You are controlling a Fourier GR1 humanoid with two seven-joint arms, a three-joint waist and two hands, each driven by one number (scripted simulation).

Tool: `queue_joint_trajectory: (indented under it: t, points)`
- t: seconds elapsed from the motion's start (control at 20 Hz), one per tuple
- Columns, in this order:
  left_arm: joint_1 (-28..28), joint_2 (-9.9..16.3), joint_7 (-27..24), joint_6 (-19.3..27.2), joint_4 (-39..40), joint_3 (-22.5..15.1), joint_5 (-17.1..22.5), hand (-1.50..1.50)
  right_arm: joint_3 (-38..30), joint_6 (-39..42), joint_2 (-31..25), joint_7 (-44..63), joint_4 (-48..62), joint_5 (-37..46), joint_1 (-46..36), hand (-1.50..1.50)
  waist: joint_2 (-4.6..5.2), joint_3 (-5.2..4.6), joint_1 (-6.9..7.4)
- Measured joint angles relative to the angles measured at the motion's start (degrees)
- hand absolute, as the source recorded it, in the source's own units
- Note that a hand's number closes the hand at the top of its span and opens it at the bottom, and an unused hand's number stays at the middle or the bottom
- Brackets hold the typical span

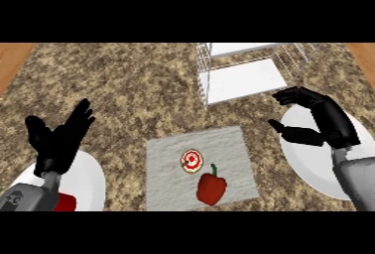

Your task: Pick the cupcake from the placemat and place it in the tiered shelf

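Note:
A small cupcake (192,161) with a red and white top sits on the grey placemat (227,144) in the middle of the counter. Just in front of it lies a red bell pepper (212,188) on the same mat. The white wire tiered shelf (242,79) stands at the back, right of centre. My right hand (322,116) hovers open to the right of the mat, fingers bent slightly, thumb pointing left, holding nothing. My left hand (58,139) rests open at the left, fingers up.
A white plate (311,158) lies under my right hand at the right edge. Another white plate (88,183) at the lower left holds a red object (66,202). Wooden strips border the speckled stone counter on both sides.

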Motion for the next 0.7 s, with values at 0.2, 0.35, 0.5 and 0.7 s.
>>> queue_joint_trajectory:
  t: [0.2, 0.35, 0.5, 0.7]
  points:
    - [1.3, 0.3, 1.7, -0.5, -0.8, 0.5, 1.3, 0.00, 1.9, 5.7, -1.8, -1.3, -0.5, -0.2, 0.1, -1.50, -0.33, 0.23, -0.06]
    - [1.4, 0.6, 3.1, -0.6, -0.5, 0.8, 1.9, 0.00, 3.1, 10.6, -3.5, -0.2, -2.0, -1.1, -0.8, -1.50, -0.28, 0.00, -0.24]
    - [2.1, 0.7, 3.3, -0.8, 0.3, 1.1, 1.9, 0.00, 4.3, 14.6, -5.3, 4.2, -6.6, -2.8, -1.6, -1.50, -0.31, -0.33, -0.59]
    - [3.6, -1.5, 2.6, -0.3, 2.4, 0.3, 1.2, 0.00, 7.3, 16.7, -5.8, 13.6, -13.1, -3.1, -3.9, -1.50, -0.09, -1.08, -0.70]
